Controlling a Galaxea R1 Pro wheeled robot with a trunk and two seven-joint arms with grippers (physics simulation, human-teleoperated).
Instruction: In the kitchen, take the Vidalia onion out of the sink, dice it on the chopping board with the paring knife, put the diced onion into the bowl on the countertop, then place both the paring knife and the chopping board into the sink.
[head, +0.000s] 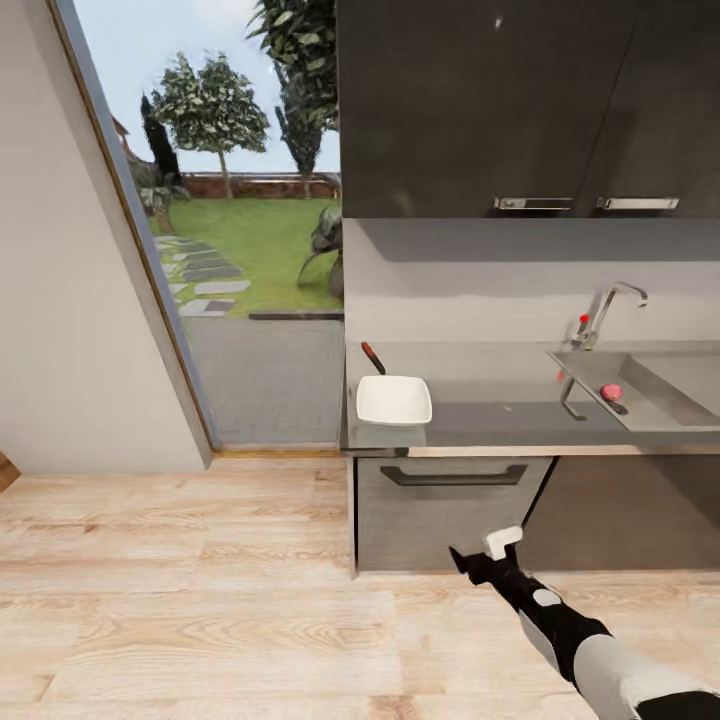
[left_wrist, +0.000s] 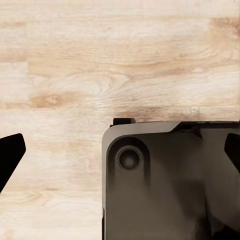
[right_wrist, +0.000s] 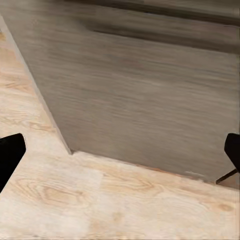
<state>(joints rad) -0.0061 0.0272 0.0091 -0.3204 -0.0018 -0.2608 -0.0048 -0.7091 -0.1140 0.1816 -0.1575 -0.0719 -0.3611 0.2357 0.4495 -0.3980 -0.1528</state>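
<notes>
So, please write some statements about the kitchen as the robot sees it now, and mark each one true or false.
1. The bowl sits on the countertop near its left end. True.
2. The bowl holds diced onion. False: it looks empty.
3. A small pinkish-red object lies in the sink. True.
4. The right gripper holds the paring knife. False: it is low in front of the cabinets, holding nothing; a red-handled thing that may be the knife lies behind the bowl.
5. The tap stands behind the sink. True.
6. The robot is touching the countertop. False: it stands back on the wooden floor.
</notes>
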